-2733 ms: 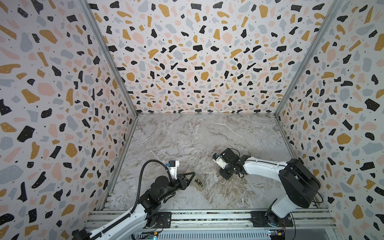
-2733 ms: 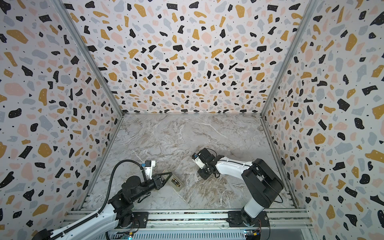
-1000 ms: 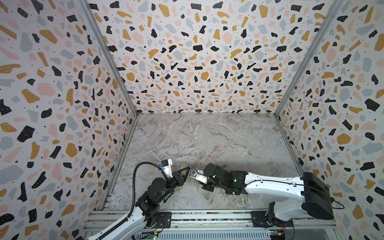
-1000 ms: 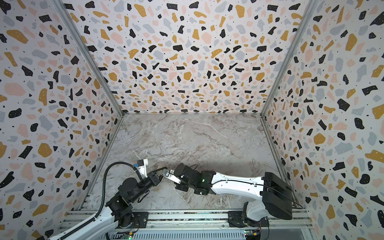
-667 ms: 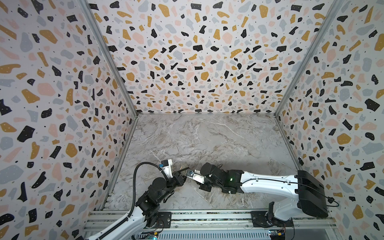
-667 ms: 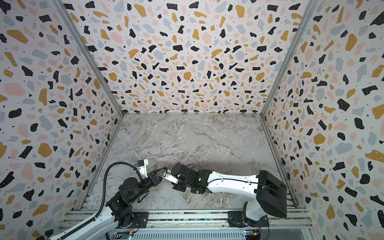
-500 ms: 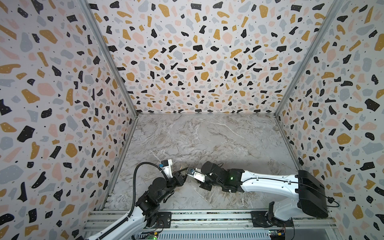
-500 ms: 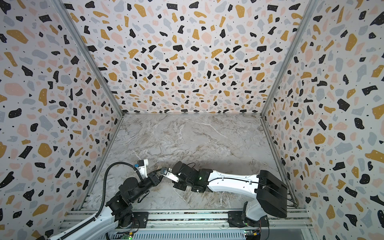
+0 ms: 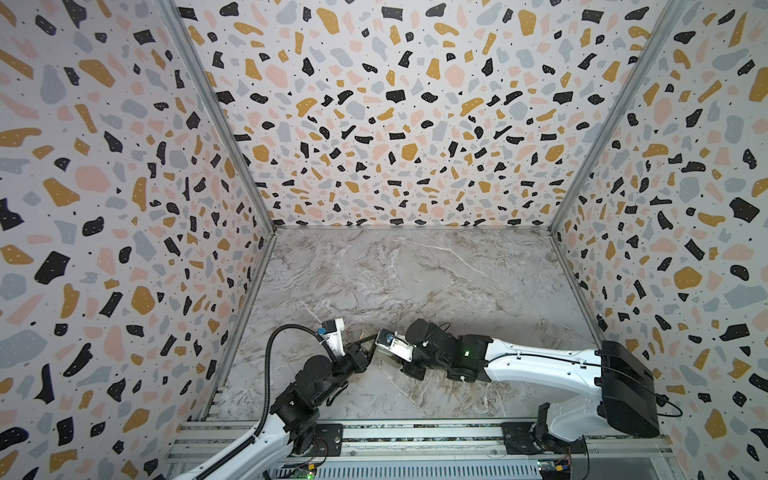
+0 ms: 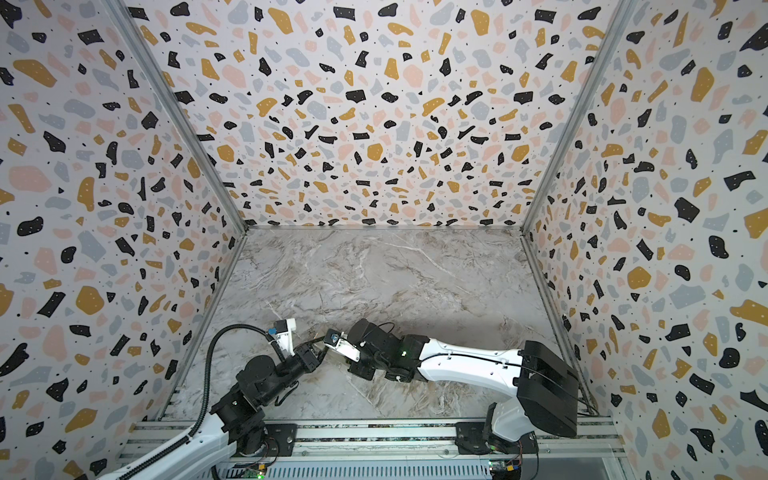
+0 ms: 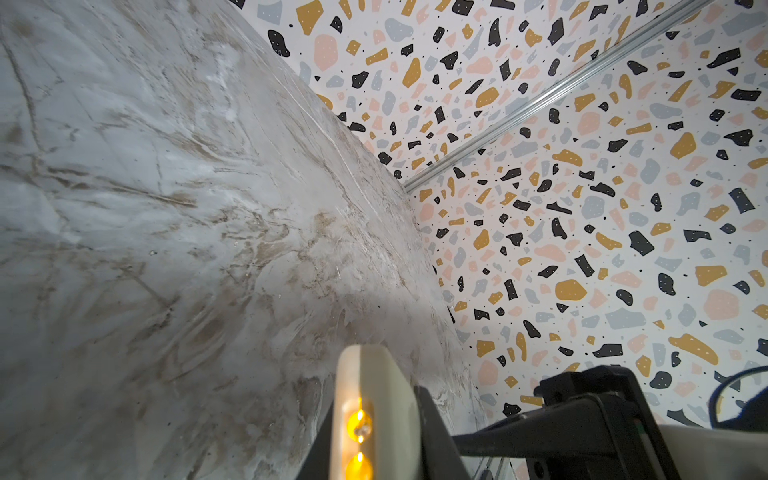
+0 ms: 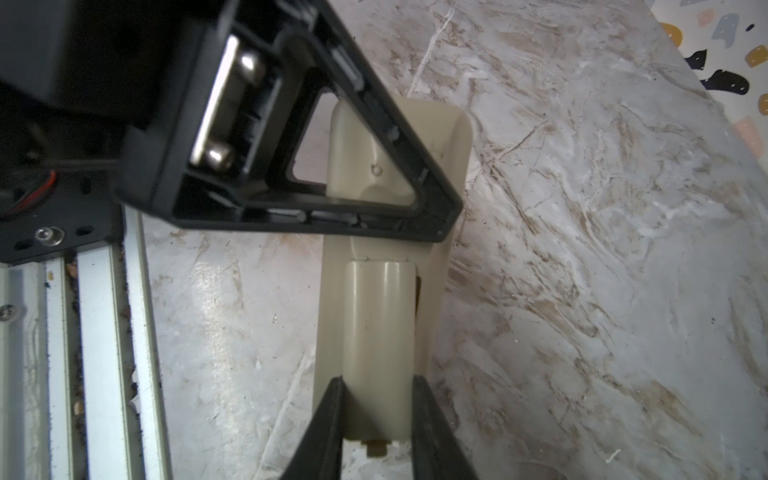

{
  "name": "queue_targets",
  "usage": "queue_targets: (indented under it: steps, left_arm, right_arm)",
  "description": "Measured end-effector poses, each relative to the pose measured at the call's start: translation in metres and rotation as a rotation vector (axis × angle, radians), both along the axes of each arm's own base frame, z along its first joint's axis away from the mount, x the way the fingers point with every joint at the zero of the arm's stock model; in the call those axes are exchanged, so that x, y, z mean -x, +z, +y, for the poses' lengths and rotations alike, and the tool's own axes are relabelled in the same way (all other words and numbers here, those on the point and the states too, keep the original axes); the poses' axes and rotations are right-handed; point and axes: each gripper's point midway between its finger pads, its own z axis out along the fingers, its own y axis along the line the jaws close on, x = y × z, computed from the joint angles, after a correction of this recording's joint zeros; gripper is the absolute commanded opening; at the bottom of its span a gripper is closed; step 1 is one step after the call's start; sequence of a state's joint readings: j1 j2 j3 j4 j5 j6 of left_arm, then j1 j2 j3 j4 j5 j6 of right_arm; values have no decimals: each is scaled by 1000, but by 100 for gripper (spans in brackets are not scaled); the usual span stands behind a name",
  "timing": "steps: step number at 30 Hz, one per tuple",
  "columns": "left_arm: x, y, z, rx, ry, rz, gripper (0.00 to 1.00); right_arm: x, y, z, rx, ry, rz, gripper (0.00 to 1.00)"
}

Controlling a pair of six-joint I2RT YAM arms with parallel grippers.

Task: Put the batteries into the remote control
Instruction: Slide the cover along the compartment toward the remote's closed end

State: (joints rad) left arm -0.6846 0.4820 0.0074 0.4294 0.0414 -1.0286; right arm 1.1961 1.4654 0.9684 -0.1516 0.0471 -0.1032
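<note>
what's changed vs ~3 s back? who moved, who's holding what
The right hand swung across to the left with the cover piece and now holds it on the back of the remote control. The left hand, already holding the remote earlier, still grips its other end. Left arm barely shifted; nothing else changed.

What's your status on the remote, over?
Left gripper shut on remote control. Right gripper shut on battery cover, on the remote's back. Batteries not in view. No obstruction seen.
</note>
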Motion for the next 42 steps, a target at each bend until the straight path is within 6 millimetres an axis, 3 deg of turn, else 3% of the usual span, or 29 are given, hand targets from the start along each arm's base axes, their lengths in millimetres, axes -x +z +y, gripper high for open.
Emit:
queue_targets:
  steps: [20, 42]
  left_arm:
    - [0, 1, 1, 0, 6, -2, 0]
    - [3, -7, -5, -29, -39, 7, 0]
  right_arm:
    - [-2, -2, -2, -10, -17, 48, 3]
    - [0, -19, -1, 29, -5, 80, 5]
